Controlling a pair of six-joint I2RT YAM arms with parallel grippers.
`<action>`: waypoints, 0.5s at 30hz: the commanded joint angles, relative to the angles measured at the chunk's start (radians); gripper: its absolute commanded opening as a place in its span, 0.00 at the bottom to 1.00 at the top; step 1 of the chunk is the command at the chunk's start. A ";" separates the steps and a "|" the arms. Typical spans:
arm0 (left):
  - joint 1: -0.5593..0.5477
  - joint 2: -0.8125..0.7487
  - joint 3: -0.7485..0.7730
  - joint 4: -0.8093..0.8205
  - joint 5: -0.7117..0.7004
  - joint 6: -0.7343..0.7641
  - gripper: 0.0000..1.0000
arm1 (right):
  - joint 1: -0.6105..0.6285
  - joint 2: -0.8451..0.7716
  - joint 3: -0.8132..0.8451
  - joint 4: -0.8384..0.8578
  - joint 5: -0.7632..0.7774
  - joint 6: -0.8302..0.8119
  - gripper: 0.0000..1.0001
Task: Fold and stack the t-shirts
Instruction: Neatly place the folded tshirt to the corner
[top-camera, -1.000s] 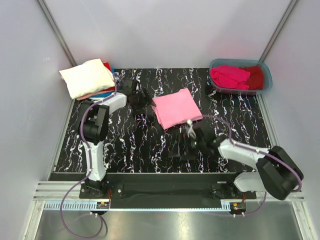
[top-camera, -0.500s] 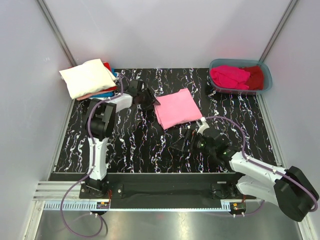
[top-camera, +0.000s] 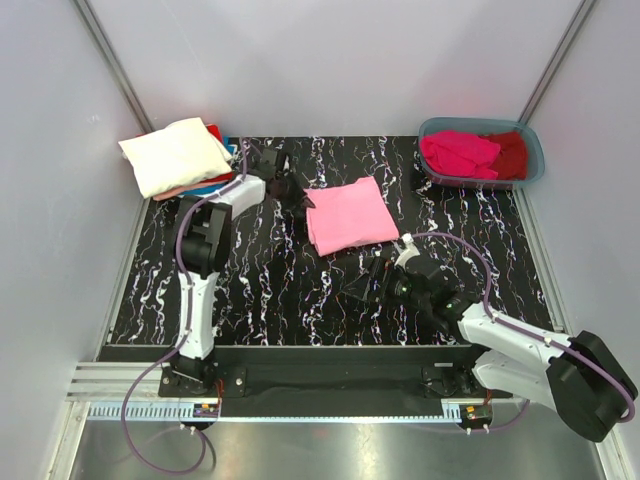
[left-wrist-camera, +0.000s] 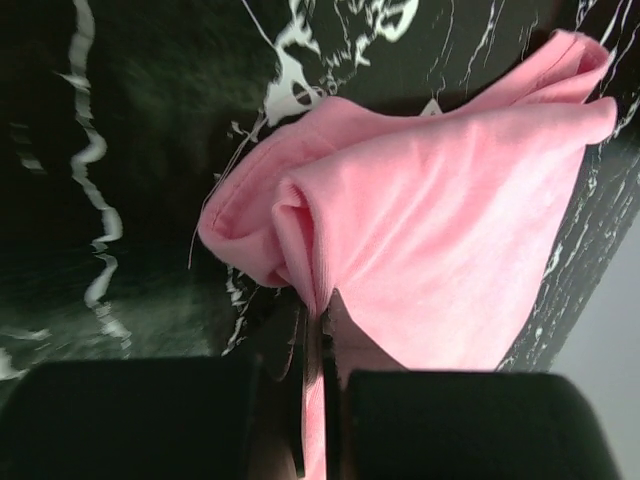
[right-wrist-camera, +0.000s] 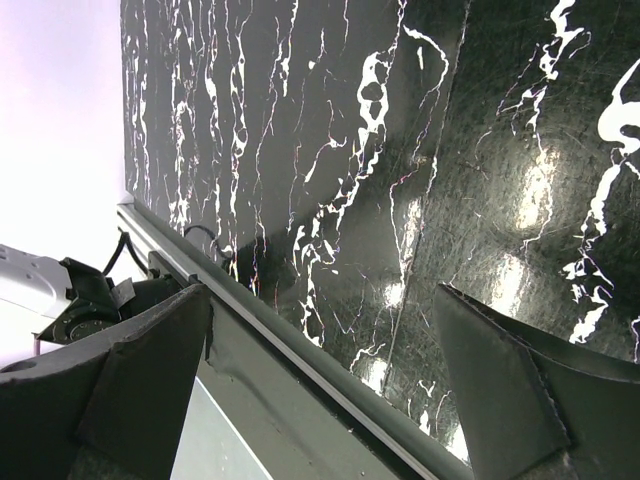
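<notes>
The grey-blue plastic tub (top-camera: 534, 150) stands at the far right corner of the black, white-veined table (top-camera: 260, 290) and holds two crumpled t-shirts. The magenta t-shirt (top-camera: 458, 153) fills its left and middle part, heaped up to the rim. The dark red t-shirt (top-camera: 512, 153) lies against it on the right side of the tub. At the far left corner, outside any container, a stack of folded shirts rests on the table. The cream-white t-shirt (top-camera: 175, 155) lies on top, a blue edge (top-camera: 207, 186) peeps out beneath its near right side, and a red corner (top-camera: 214, 131) shows at the back. The light pink t-shirt (top-camera: 350, 215) lies folded into a rough square near the middle of the table, well apart from both the tub and the stack. The left gripper (left-wrist-camera: 318, 350) is at that shirt's left edge, and its jaws are closed tight on a ridge of the pink cloth. In the left wrist view the fabric bunches up into a small fold where it runs down between the two dark fingers (left-wrist-camera: 150, 420). The right gripper (right-wrist-camera: 322, 290) sits low over bare table, nearer than the pink shirt and clear of it. Its jaws are spread wide with nothing between them, only the glossy veined surface and the table's near rail showing past them.
</notes>
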 joint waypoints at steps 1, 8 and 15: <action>0.050 -0.117 0.097 -0.131 -0.061 0.078 0.00 | -0.001 -0.020 -0.004 0.024 0.042 0.004 1.00; 0.141 -0.157 0.237 -0.303 -0.101 0.162 0.00 | -0.001 -0.017 -0.001 0.020 0.054 0.000 1.00; 0.237 -0.131 0.470 -0.479 -0.112 0.216 0.00 | -0.001 -0.009 0.004 0.013 0.059 -0.002 1.00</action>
